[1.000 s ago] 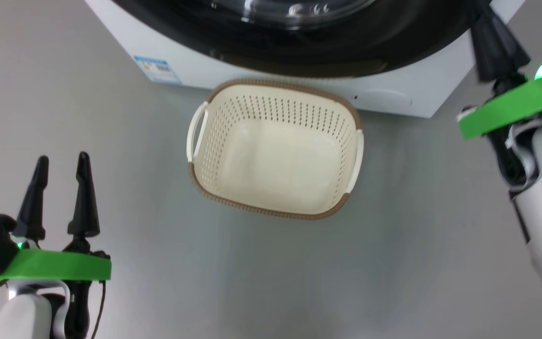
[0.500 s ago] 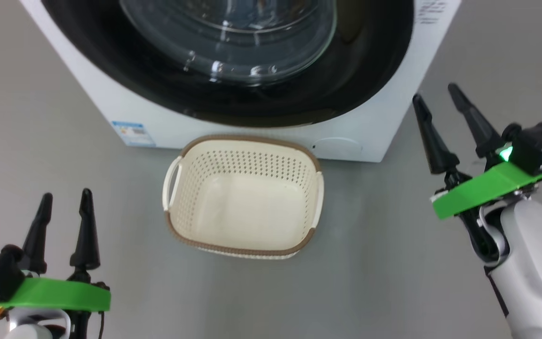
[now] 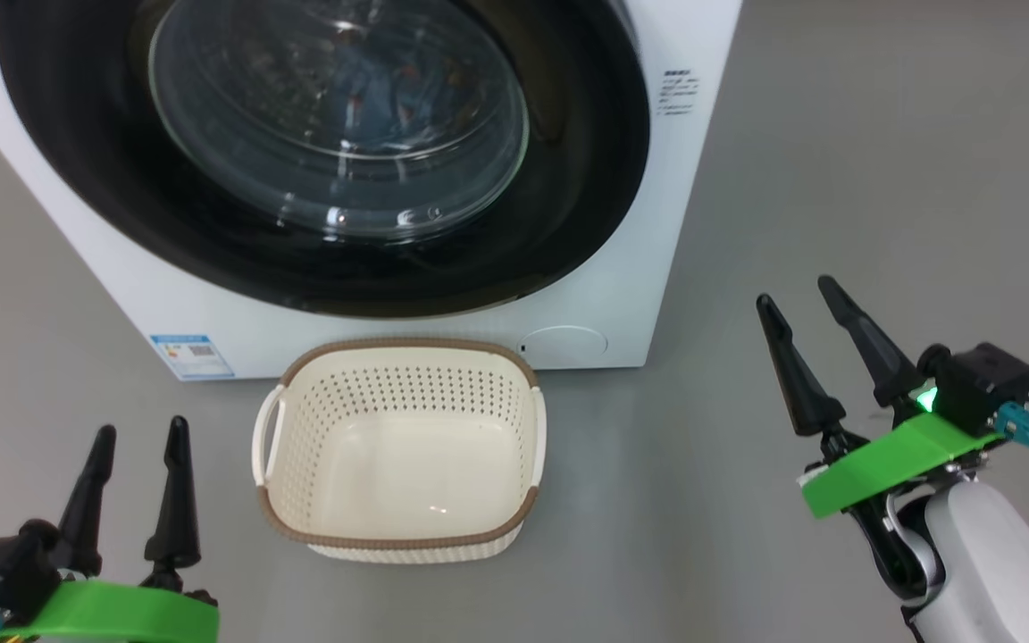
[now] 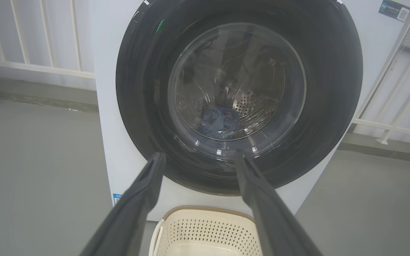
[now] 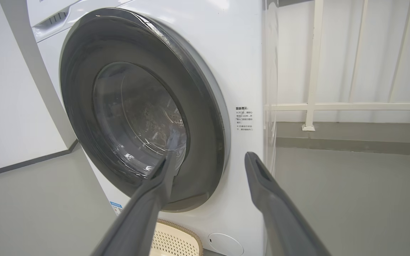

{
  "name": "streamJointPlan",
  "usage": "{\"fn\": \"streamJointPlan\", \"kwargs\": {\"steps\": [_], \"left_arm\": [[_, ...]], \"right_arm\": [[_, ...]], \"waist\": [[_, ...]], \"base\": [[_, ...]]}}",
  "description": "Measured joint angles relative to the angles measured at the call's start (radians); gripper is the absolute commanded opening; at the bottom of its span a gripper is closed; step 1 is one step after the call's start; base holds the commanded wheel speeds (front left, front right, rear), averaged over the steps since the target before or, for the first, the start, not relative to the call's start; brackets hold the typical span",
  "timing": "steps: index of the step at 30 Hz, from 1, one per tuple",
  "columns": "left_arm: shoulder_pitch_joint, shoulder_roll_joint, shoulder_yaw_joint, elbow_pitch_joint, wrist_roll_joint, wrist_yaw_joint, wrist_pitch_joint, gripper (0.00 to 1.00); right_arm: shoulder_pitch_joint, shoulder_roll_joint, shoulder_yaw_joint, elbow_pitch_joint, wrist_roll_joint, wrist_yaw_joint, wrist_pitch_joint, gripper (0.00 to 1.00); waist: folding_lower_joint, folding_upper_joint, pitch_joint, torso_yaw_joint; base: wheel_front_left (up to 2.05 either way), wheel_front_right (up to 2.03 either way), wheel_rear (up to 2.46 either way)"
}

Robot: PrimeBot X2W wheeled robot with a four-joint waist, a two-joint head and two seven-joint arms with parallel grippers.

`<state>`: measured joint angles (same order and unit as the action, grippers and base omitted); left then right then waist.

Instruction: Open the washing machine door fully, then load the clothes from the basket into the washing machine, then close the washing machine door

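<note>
The washing machine (image 3: 666, 205) is a white box standing on the grey floor. The washing machine door (image 3: 568, 179), round and glossy black with a glass bowl, lies flush against its front. Through the glass I make out blue clothes (image 4: 219, 121) in the steel drum. The cream basket (image 3: 398, 393) sits on the floor just in front of the machine, with nothing inside. My left gripper (image 3: 141, 430) is open at the lower left, left of the basket. My right gripper (image 3: 796, 293) is open to the right of the machine, touching nothing. Each wrist view shows its own fingers spread: left gripper (image 4: 199, 156), right gripper (image 5: 210, 156).
A blue label sticker (image 3: 191, 354) marks the machine's lower left corner, and a round cover (image 3: 564, 344) sits at its lower right. White railings (image 5: 311, 106) stand behind and beside the machine. Grey floor stretches to the machine's right.
The head camera has tilted up, so machine and basket sit lower and further left in the picture. My right gripper has opened and come away from the door's right edge. The left arm has moved a little.
</note>
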<state>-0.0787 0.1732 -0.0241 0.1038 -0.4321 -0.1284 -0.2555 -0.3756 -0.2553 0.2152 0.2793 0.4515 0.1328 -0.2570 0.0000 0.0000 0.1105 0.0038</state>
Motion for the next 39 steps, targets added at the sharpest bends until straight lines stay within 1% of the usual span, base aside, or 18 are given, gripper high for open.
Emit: {"fn": "streamJointPlan", "kwargs": {"steps": [11, 21, 39], "left_arm": [[0.044, 0.001, -0.005, -0.013, -0.023, 0.0, 0.0, 1.0], [0.063, 0.002, -0.018, -0.008, -0.027, 0.001, 0.002, 1.0], [0.063, 0.008, -0.025, -0.011, -0.03, 0.007, 0.002, 1.0]], "right_arm": [[0.111, 0.009, -0.04, -0.035, -0.002, 0.0, 0.0, 1.0], [0.136, 0.013, -0.067, -0.041, -0.009, 0.0, 0.0, 1.0], [0.143, 0.016, -0.068, -0.038, -0.012, 0.0, 0.0, 1.0]], "waist": [[0.0, 0.0, -0.065, -0.051], [0.0, 0.0, -0.085, -0.046], [0.0, 0.0, -0.088, -0.045]], "base": [[0.0, 0.0, 0.0], [0.0, 0.0, 0.0], [0.0, 0.0, 0.0]]}}
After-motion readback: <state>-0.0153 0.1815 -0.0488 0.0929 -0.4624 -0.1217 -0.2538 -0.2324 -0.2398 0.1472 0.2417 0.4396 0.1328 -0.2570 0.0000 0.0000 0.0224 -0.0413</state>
